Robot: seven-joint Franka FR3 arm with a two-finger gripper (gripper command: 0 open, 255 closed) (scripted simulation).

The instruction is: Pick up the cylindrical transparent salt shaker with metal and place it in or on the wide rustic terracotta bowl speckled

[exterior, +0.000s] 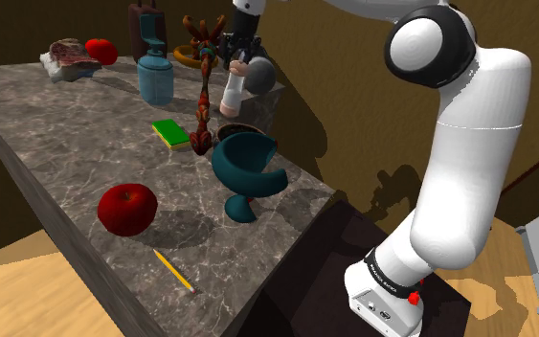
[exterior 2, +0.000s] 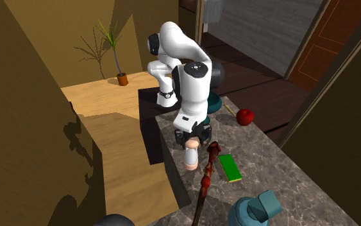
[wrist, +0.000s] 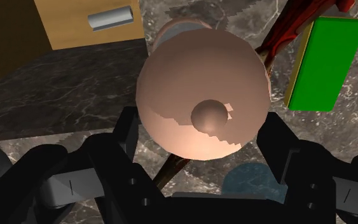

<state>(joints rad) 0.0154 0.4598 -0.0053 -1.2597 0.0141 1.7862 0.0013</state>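
The salt shaker [exterior: 231, 92] is a pale pinkish cylinder with a rounded cap [wrist: 196, 83]. My gripper [exterior: 241, 59] is shut on its top, one black finger [wrist: 128, 135] on each side of the cap. The shaker [exterior 2: 191, 157] hangs upright from the gripper [exterior 2: 193, 139] near the counter's edge on the arm's side. A dark brown bowl [exterior: 245, 128] with a reddish rim sits just below and in front of the shaker in the shoulder view, half hidden by a teal curved dish [exterior: 249, 166].
A tall red-brown carved stick [exterior: 202, 91] stands close beside the shaker, with a green sponge [exterior: 170, 132] by it. Also on the marble counter [exterior: 85, 144] are a teal bottle [exterior: 155, 77], a red apple [exterior: 126, 209] and a pencil [exterior: 173, 271].
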